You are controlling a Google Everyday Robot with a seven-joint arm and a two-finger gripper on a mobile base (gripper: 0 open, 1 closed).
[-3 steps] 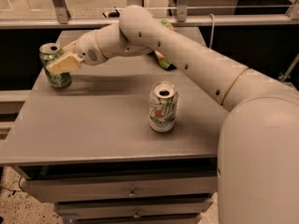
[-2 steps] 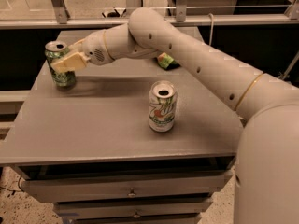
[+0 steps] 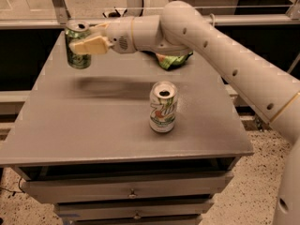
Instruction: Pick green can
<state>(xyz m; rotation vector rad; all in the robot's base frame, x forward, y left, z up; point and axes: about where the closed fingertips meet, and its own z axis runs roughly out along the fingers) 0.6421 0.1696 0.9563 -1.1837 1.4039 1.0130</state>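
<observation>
Camera view. My gripper (image 3: 83, 45) is at the far left corner of the table (image 3: 93, 125), reaching in from the right at the end of my arm (image 3: 211, 46). It is clamped on the green can (image 3: 77, 57). One tan finger (image 3: 93, 45) lies flat across the near side of the can, about mid-height; the other finger is hidden behind the can.

Green can, appearance: small drink can, light-green patterned body, silver rim and top, with a dark opening showing in the lid. Nothing printed on it is legible to me.

Green can, attitude: it stands upright, long axis vertical or very nearly so, top facing up and base facing down. My grip crosses that axis from the side.

Green can, location: it is held clear of the table, over the far left corner. A blurred shadow lies on the surface to the right of and below the base, apart from it.

Other items: a white can (image 3: 163, 108) stands upright near the table's middle, well apart from my gripper. A green bag (image 3: 172, 59) lies at the far edge, partly hidden behind my arm. Drawers (image 3: 131, 191) sit closed below the top.
</observation>
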